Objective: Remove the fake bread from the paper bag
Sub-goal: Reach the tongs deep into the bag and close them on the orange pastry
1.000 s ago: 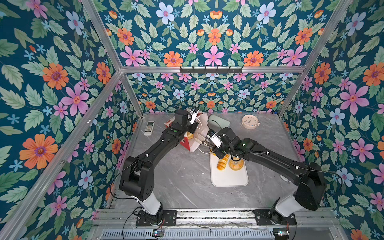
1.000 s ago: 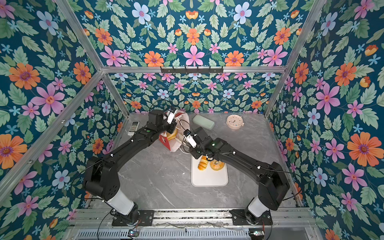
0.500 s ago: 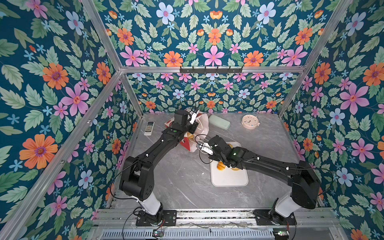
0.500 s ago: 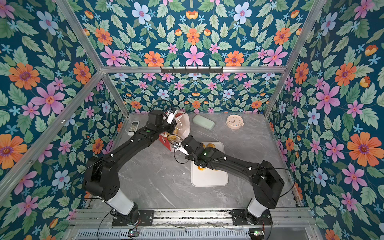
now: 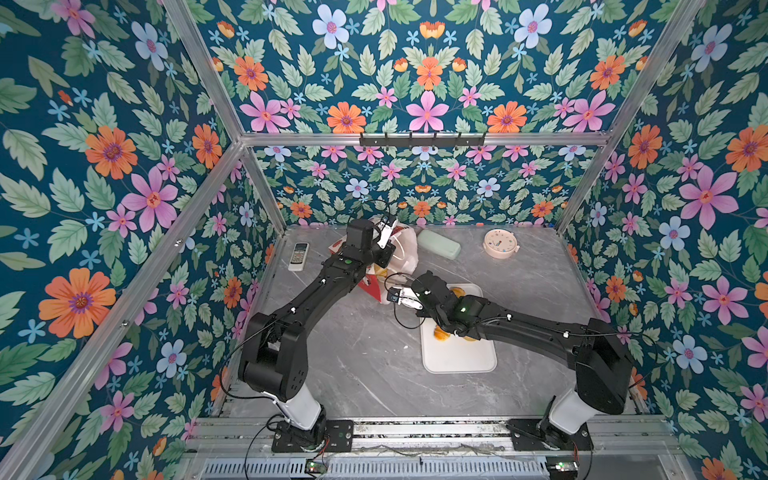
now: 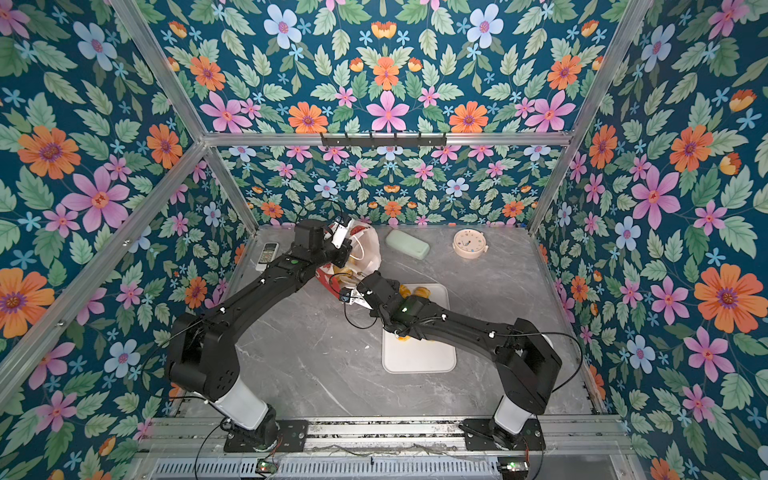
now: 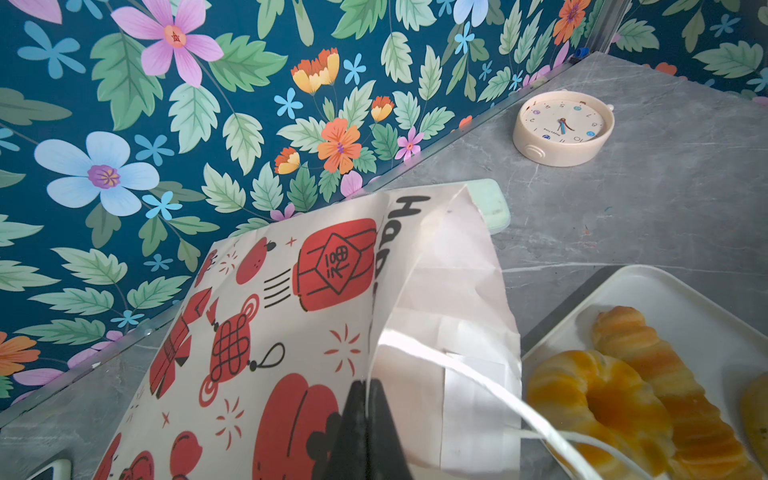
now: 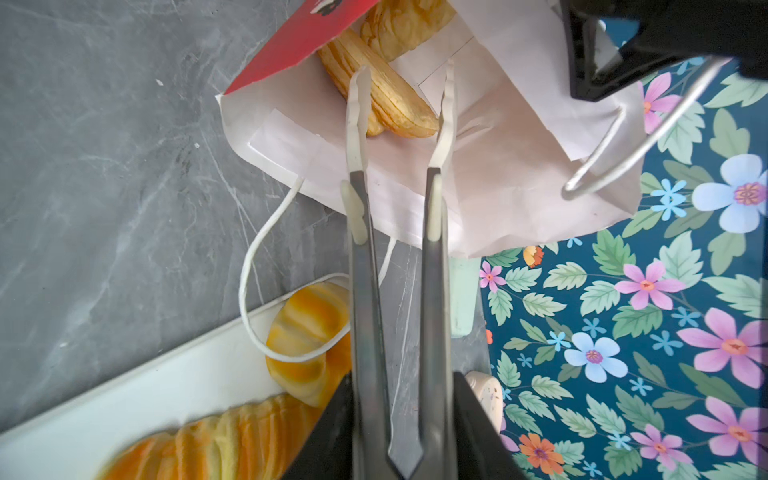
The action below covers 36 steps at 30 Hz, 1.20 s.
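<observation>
The paper bag [image 5: 406, 249] [image 7: 291, 311] is white with red prints and leans with its mouth toward the tray. My left gripper [image 7: 368, 409] [image 5: 384, 254] is shut on the bag's upper rim and holds the mouth wide. My right gripper [image 8: 401, 415] [image 5: 411, 291] holds metal tongs [image 8: 395, 291]. Their white tips are spread inside the mouth, either side of a brown croissant [image 8: 390, 99]. Another piece of fake bread [image 8: 405, 20] lies deeper in. On the white tray [image 8: 145, 395] [image 5: 457, 361] lie a ring bagel [image 7: 582, 395] and a long ridged loaf [image 7: 648, 353].
A cord handle [image 8: 249, 266] of the bag loops over the bagel on the tray. A remote [image 5: 298, 256] lies at the back left, with a pale green case [image 5: 438, 244] and a round clock [image 5: 500, 243] along the back wall.
My right wrist has turned at the bag's mouth, and the tongs have spread a little. The left gripper has kept its hold on the rim.
</observation>
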{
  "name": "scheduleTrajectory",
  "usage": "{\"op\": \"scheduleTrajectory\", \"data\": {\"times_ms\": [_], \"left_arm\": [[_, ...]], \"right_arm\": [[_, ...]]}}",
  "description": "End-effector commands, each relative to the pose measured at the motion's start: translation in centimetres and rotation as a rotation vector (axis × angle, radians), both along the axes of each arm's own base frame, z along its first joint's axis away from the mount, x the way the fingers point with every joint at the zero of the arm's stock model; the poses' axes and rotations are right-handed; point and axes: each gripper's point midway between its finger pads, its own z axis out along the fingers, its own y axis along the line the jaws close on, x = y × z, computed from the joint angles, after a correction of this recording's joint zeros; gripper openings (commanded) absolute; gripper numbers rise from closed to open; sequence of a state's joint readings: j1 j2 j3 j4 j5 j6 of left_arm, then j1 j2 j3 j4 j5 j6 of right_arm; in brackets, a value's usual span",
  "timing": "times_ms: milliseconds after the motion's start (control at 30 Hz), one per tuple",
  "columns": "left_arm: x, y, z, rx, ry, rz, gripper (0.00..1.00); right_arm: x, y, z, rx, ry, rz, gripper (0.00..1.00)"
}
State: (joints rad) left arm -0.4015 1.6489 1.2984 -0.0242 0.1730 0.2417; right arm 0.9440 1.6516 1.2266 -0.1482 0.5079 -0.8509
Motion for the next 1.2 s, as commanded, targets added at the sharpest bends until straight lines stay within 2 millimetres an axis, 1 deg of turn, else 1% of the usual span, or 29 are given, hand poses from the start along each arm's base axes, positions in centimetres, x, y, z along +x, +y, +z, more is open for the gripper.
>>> {"op": "scheduleTrajectory", "data": {"times_ms": [0, 67, 233, 667, 1000, 1100, 1167], "left_arm": [[-0.1, -0.2, 0.0, 0.001, 0.004, -0.02, 0.0], [-0.1, -0.2, -0.2, 0.003, 0.009, -0.029, 0.0], [-0.2, -0.5, -0.6, 0.011, 0.025, -0.049, 0.0], [-0.6, -0.7, -0.7, 0.021, 0.039, -0.075, 0.0], [-0.9, -0.9, -0.6, 0.016, 0.042, -0.094, 0.0], [-1.0, -0.9, -0.6, 0.014, 0.043, -0.098, 0.0], [-1.1, -0.9, -0.6, 0.015, 0.044, -0.097, 0.0]], "right_arm": [[0.7, 0.2, 0.0, -0.047, -0.058, 0.007, 0.35], [0.8, 0.3, -0.6, -0.081, -0.064, 0.016, 0.35], [1.0, 0.3, -1.1, -0.137, -0.085, 0.024, 0.35], [2.2, 0.9, -1.5, -0.207, -0.151, 0.032, 0.35], [3.0, 1.3, -2.1, -0.252, -0.159, 0.025, 0.35], [3.4, 1.3, -2.5, -0.267, -0.16, 0.019, 0.33], [3.4, 1.2, -2.7, -0.271, -0.146, 0.014, 0.28]]}}
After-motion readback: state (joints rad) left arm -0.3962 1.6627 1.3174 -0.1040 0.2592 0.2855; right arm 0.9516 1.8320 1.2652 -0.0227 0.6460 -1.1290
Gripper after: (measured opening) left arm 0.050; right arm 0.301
